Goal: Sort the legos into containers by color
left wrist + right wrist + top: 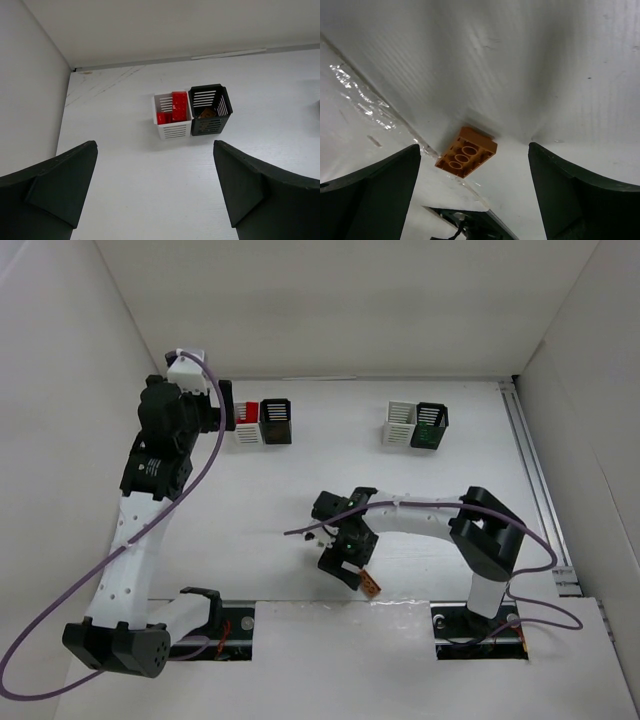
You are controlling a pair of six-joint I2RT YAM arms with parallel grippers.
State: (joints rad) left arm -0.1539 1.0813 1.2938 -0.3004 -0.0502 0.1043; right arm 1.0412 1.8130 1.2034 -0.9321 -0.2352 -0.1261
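Note:
An orange lego [466, 152] lies underside up on the white table near the front edge, also seen from above [369, 586]. My right gripper [475, 192] hovers over it, open, the brick lying between and just beyond the fingers [375, 195], untouched. My left gripper [155, 190] is open and empty, facing the back-left pair of containers. There, the white bin [172, 129] holds red legos [176, 107] and the black bin [210, 125] holds a brownish-orange piece [207, 113]. A second white bin [399, 424] and black bin [430, 425] stand at back right.
White walls enclose the table on the left, back and right. A metal rail [535, 490] runs along the right side. The right arm's base recess [465, 220] opens just past the orange lego. A purple cable [60, 600] loops off the left arm.

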